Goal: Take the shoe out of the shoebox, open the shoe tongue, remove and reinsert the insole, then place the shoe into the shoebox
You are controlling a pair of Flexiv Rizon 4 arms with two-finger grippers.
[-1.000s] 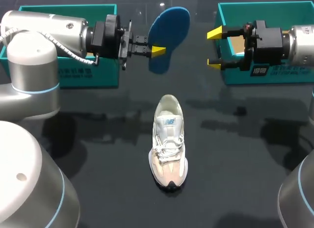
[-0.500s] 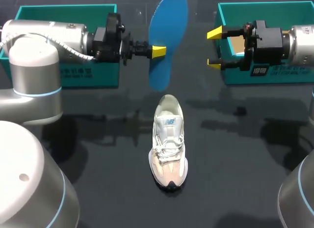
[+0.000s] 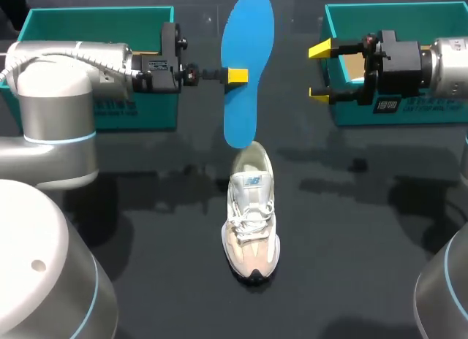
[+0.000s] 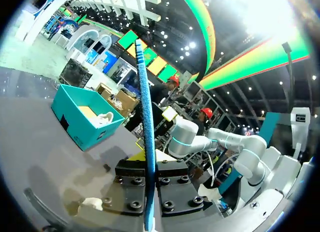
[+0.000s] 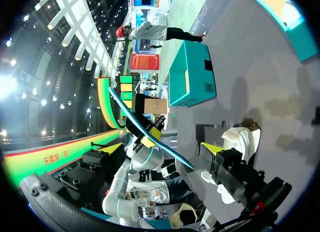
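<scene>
A blue insole (image 3: 248,69) hangs in the air with my left gripper (image 3: 235,76) shut on its middle. It stands lengthwise, and its lower end is just above the heel of the shoe. The white and beige shoe (image 3: 251,211) lies on the dark table, toe toward the near edge. In the left wrist view the insole (image 4: 146,142) shows edge-on between the fingers. My right gripper (image 3: 319,72) stands wide open and empty to the right of the insole, in front of the right shoebox (image 3: 395,17). The right wrist view shows the insole (image 5: 150,132) and the shoe (image 5: 242,139).
A second teal box (image 3: 95,17) stands at the back left, behind my left arm. The right shoebox (image 4: 85,114) holds some paper. Bare dark table lies on both sides of the shoe.
My left wrist has turned, swinging the insole from a tilt to upright, with its lower end now near the shoe's heel. The right arm and the shoe have kept still.
</scene>
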